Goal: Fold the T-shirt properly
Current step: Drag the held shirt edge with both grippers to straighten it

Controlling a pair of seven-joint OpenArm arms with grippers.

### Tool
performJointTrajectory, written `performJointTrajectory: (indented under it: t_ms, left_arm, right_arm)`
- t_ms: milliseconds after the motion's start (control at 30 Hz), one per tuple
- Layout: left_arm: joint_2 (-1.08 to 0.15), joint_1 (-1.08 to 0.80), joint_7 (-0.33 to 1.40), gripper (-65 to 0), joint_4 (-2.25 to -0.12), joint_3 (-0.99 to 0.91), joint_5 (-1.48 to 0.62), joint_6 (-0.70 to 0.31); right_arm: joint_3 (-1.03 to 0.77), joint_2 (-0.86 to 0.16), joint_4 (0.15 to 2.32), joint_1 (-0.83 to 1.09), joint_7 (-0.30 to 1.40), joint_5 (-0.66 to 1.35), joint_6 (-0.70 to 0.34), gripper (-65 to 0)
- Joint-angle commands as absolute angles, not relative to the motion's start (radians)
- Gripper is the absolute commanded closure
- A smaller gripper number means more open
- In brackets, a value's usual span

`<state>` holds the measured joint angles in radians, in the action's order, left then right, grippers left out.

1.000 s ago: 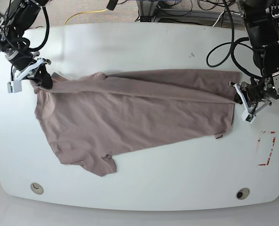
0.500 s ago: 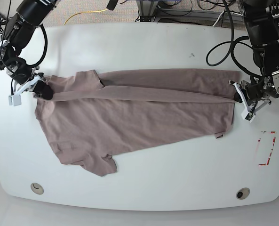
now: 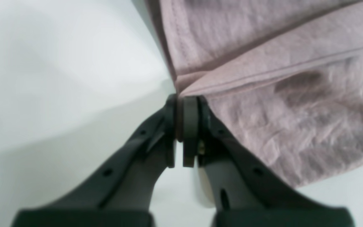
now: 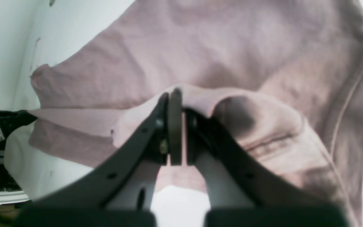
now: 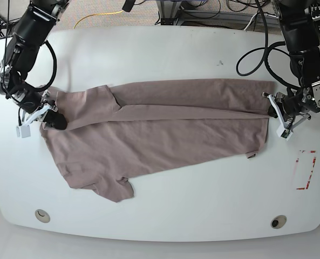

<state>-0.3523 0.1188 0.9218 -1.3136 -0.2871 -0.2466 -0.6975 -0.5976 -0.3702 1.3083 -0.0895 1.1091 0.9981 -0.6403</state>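
Blurred throughout in both wrist views. Shirt [image 3: 263,78] cut off above and right of the fingers [image 3: 190,126]; pinched cloth hidden between pads [image 4: 175,126].

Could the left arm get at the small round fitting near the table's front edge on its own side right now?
Probably not: the left tool is shut on the mauve T-shirt, though bare table lies before the fitting.

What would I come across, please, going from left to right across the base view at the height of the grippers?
Right gripper pinching the cloth → T-shirt → left gripper pinching the shirt's other end → red-marked patch on the white table.
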Motion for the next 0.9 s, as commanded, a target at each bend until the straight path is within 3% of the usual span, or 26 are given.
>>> performJointTrajectory:
  t_ms: [0,100,167,333,400,467,667,867]
  left_arm:
    - [-0.371,0.139,0.906,-1.5,-1.333,-0.294,-0.249,-0.698]
    - [-0.371,0.139,0.906,-1.5,-1.333,-0.294,-0.249,-0.698]
    - [-0.371,0.142,0.906,-1.5,-1.333,-0.294,-0.249,-0.698]
    - [-0.371,0.145,0.906,-1.9,-1.333,-0.294,-0.251,-0.698]
    - [-0.371,0.147,0.909,-6.1,-1.334,-0.294,-0.252,-0.698]
    - [-0.371,0.147,0.911,-11.8,-1.351,-0.294,-0.252,-0.698]
    - [-0.366,0.11,0.931,-29.6,-1.483,-0.298,-0.257,-0.698]
    - [-0.346,0.053,1.017,-31.0,-1.646,-0.3,-0.259,-0.698]
  right_arm:
    - [-0.567,-0.421,1.268,-0.136,1.056,1.023,-0.647,0.0]
    - [-0.522,-0.466,1.179,-0.165,1.043,1.021,-0.647,0.0]
    - [-0.486,-0.496,1.115,-0.189,1.009,1.021,-0.647,-3.5]
    - [-0.453,-0.553,1.092,-0.185,0.964,1.021,-0.647,-27.3]
    - [-0.455,-0.572,1.095,-0.16,0.961,1.023,-0.647,-37.6]
    - [-0.455,-0.588,1.102,-0.142,0.961,1.026,-0.647,-42.0]
    - [-0.455,-0.636,1.15,-0.042,0.957,1.024,-0.644,-43.0]
    - [-0.456,-0.644,1.165,0.039,0.951,1.021,-0.644,-43.0]
